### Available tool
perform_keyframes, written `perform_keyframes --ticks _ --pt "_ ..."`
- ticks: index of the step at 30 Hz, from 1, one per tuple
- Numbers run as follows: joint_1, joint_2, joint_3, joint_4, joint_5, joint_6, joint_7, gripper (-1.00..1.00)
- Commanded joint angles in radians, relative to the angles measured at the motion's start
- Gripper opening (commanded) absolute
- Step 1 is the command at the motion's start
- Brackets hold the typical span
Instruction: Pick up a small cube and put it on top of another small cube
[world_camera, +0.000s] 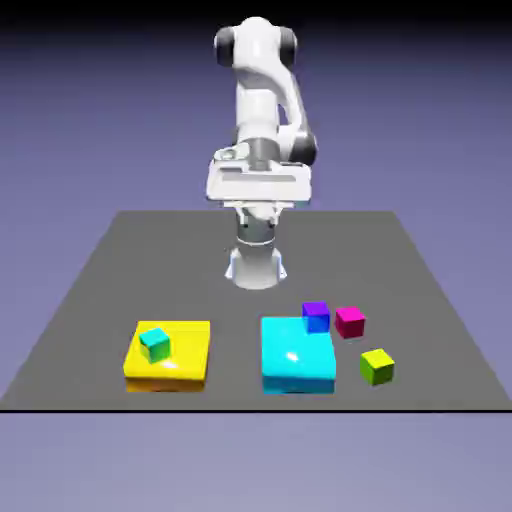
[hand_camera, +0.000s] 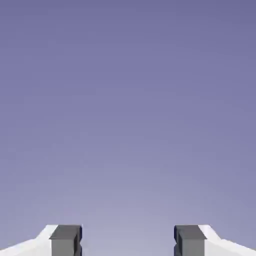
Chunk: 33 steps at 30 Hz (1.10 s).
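Note:
The small lime yellow-green cube (world_camera: 377, 366) rests on the grey table at the front, toward the exterior view's right. A magenta cube (world_camera: 350, 321) and a violet-blue cube (world_camera: 316, 316) sit just behind it. A teal-green cube (world_camera: 154, 344) lies on a flat yellow block (world_camera: 190, 352). My gripper (world_camera: 258, 190) hangs high above the table's far side, well away from all the cubes. In the hand view the gripper (hand_camera: 128, 242) is open; its two grey fingertips (hand_camera: 65, 241) stand apart with only the backdrop between them. No cube shows in that view.
A flat cyan block (world_camera: 295, 360) lies at the front middle, its far right corner touching or nearly touching the violet-blue cube. The grey table (world_camera: 100, 280) ends close in front of both flat blocks. The robot's base (world_camera: 256, 265) stands at the table's middle back.

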Motion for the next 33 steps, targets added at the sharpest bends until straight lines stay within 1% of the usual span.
perform_keyframes --ticks 1,26,28,33 --pt "0.033 0.034 -0.012 0.019 -0.004 -0.016 -0.044 0.0" --pt "0.861 0.888 -0.301 0.496 -0.095 -0.421 -1.131 0.0" --pt "0.869 0.896 -0.304 0.501 -0.096 -0.425 -1.142 0.0" --pt "0.817 1.069 -0.261 0.528 -0.059 -0.279 -1.162 0.0"
